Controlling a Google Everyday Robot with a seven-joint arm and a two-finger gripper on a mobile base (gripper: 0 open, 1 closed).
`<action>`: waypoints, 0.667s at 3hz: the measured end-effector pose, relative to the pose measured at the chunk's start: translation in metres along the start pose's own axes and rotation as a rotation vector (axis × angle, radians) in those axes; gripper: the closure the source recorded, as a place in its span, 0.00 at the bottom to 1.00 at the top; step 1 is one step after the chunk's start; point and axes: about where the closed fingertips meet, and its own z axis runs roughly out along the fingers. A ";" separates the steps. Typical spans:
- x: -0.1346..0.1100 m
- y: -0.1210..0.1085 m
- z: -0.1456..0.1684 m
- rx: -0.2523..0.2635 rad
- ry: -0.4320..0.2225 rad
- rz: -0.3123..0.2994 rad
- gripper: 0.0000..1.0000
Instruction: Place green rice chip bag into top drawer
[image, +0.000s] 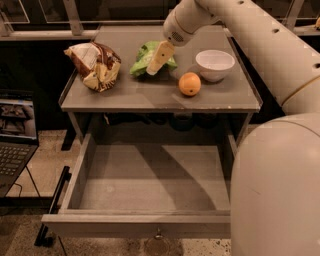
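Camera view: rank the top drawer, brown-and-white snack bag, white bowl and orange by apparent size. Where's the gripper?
1. top drawer, though it is also nearest the camera
2. brown-and-white snack bag
3. white bowl
4. orange
The gripper is over the green rice chip bag, between the snack bag and the bowl.

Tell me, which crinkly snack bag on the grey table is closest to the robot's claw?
The light green foil snack bag; the gripper is right at it. The brown-and-white snack bag lies well apart, at the table's edge.
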 end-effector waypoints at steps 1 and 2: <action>0.007 -0.005 0.008 0.009 0.001 -0.045 0.00; 0.010 -0.010 0.014 0.019 0.000 -0.074 0.00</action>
